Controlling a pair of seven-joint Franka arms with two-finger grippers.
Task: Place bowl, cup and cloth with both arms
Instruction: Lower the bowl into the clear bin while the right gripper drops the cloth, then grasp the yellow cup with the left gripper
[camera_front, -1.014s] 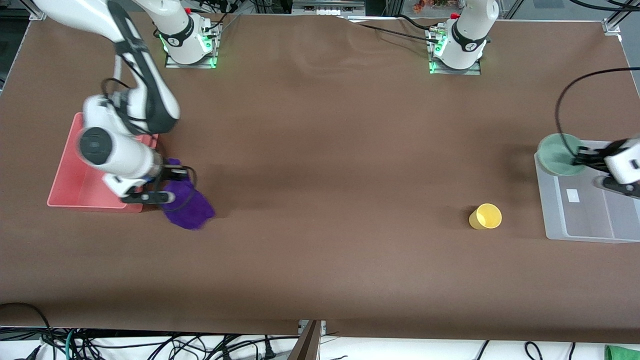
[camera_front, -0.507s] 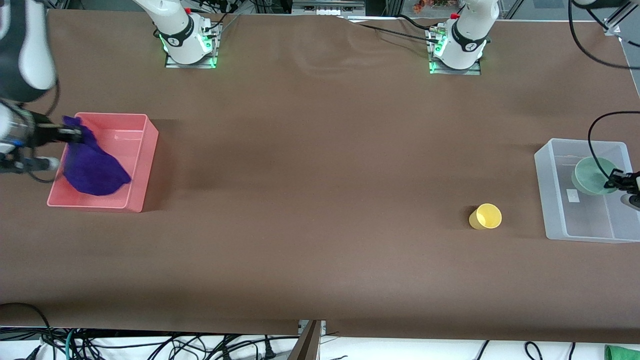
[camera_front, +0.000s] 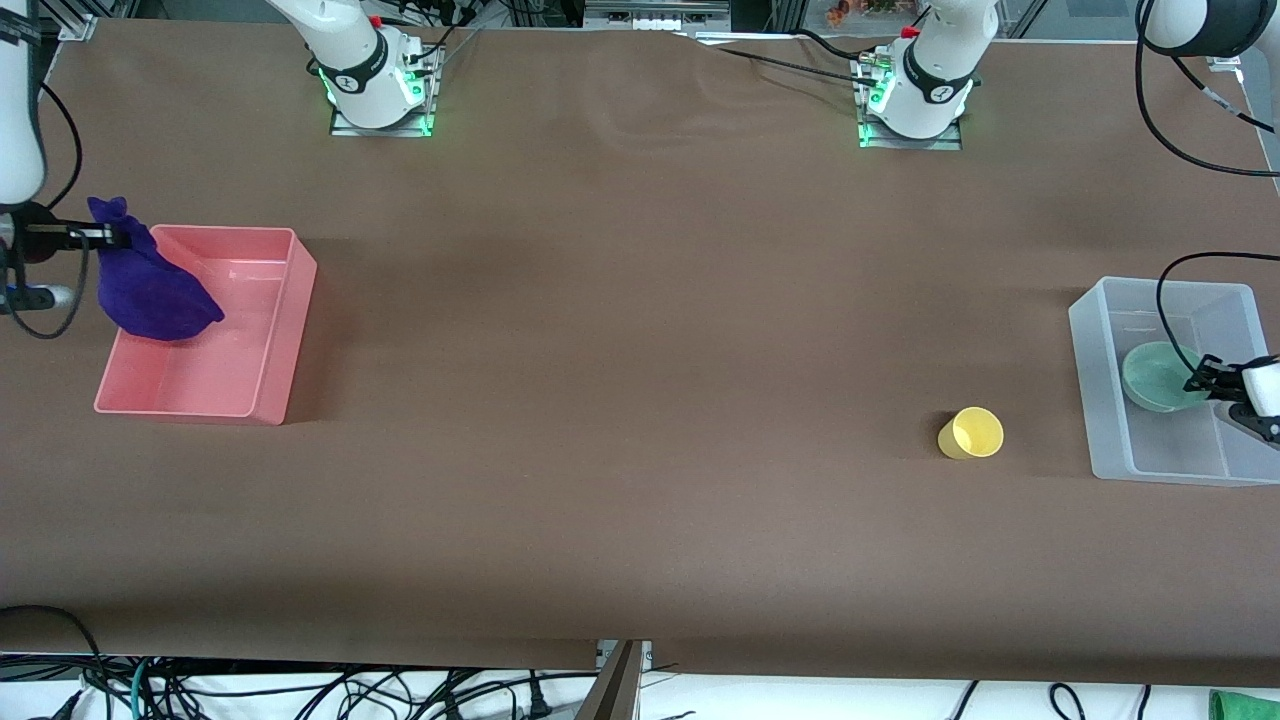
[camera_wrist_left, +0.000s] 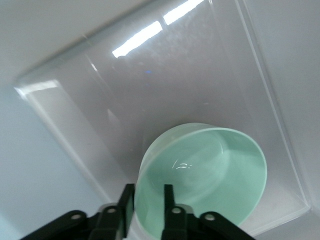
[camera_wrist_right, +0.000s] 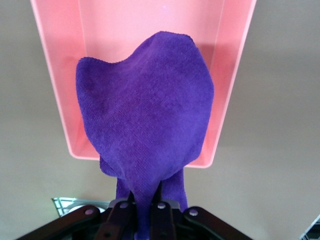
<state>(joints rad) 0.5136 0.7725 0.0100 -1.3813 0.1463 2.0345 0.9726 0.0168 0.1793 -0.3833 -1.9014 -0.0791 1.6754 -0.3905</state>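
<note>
My left gripper (camera_front: 1203, 383) is opening at the rim of the pale green bowl (camera_front: 1158, 376) and lets it go low inside the clear plastic bin (camera_front: 1100, 400) at the left arm's end of the table. In the left wrist view the gripper (camera_wrist_left: 148, 200) lets go of the bowl's wall (camera_wrist_left: 210, 170). My right gripper (camera_front: 110, 236) is shut on the purple cloth (camera_front: 150, 290), which hangs over the pink tray (camera_front: 270, 350). In the right wrist view the gripper (camera_wrist_right: 148, 206) grips the cloth (camera_wrist_right: 145, 125) above the tray (camera_wrist_right: 65, 100). The yellow cup (camera_front: 971, 433) stands upright on the table, beside the bin.
The brown table top (camera_front: 640, 350) stretches between the tray and the bin. The two arm bases (camera_front: 375, 75) stand along the table's edge farthest from the front camera. Cables hang below the table's nearest edge.
My right gripper carried the cloth from beside the tray to over it. My left gripper moved the bowl from the bin's rim down into the bin.
</note>
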